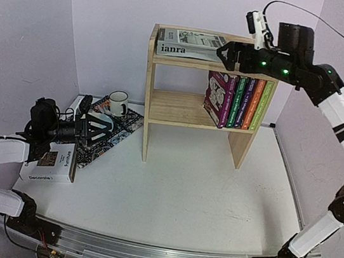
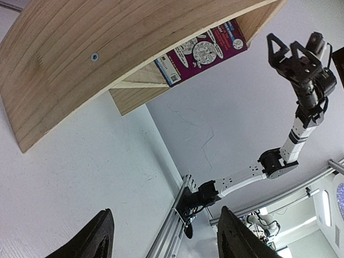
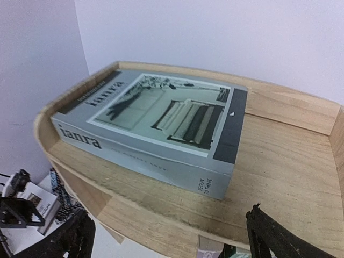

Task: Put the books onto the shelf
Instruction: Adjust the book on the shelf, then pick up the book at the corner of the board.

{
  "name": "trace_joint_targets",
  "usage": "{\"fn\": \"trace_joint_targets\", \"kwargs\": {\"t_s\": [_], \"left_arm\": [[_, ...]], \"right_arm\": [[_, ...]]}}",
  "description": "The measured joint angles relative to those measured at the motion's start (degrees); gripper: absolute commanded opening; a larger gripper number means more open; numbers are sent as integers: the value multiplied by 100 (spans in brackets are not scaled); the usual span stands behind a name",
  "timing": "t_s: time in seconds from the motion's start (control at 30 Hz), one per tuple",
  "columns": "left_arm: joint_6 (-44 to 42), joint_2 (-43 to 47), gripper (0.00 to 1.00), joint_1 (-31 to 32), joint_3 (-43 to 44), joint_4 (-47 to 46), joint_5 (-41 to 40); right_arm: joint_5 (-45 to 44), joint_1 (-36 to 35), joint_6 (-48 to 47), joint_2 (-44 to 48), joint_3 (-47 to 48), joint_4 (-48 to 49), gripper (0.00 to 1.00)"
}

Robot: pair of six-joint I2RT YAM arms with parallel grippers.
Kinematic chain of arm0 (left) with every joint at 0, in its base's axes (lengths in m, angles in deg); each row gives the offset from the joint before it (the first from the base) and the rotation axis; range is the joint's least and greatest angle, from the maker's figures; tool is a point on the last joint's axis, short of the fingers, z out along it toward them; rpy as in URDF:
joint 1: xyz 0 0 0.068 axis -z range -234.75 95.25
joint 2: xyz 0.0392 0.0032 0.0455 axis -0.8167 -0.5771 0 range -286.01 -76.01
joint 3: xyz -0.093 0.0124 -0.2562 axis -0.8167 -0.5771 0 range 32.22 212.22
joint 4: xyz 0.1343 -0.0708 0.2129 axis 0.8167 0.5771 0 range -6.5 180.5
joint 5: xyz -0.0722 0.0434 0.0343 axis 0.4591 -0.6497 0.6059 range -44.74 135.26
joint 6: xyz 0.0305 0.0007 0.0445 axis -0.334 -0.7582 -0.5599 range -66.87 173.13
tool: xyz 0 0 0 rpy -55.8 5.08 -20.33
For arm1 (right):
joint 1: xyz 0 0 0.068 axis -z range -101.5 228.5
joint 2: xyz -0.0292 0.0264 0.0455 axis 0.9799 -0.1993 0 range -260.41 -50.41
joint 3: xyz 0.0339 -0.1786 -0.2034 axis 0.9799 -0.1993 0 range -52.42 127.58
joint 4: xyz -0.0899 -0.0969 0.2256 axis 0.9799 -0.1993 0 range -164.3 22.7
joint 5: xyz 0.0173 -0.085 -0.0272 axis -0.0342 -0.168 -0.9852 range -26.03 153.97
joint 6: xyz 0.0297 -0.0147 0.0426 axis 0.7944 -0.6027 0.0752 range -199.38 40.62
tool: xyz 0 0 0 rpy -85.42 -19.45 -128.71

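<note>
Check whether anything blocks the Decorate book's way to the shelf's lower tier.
Nothing visible. Bare table separates the Decorate book from the shelf; mug and placemat sit aside, left; the tier's left half is free.

The shelf (image 1: 162, 105) is pale pine with visible grain. On its top board, the "ianra" book (image 1: 187, 43) is grey with black lettering and a black-and-white photo cover. On the lower board stand a purple book (image 1: 220, 97) with white cartoon drawings, a green book (image 1: 238, 102), a dark purple book (image 1: 247, 103), an orange book (image 1: 256, 104) and a light green book (image 1: 264, 103). Near the white table's (image 1: 182, 194) left edge, the "Decorate" book (image 1: 48, 169) is white and the placemat (image 1: 121, 128) is dark with a pale pattern.
</note>
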Motion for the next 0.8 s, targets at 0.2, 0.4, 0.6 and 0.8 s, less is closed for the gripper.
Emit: {"fn": "trace_joint_targets", "kwargs": {"t_s": [0.2, 0.4, 0.6, 0.8], "left_arm": [[-18, 56, 67, 0, -47, 45, -63], [-107, 195, 67, 0, -128, 118, -128], [-119, 197, 67, 0, -206, 251, -190], [-385, 49, 68, 17, -254, 903, -691]], "right_arm": [[659, 0, 242, 1076, -996, 41, 98], [1275, -2, 439, 1945, -2602, -12, 98], [1810, -2, 859, 2732, -4247, 115, 98], [2404, -4, 1642, 3168, -5918, 880, 98]]}}
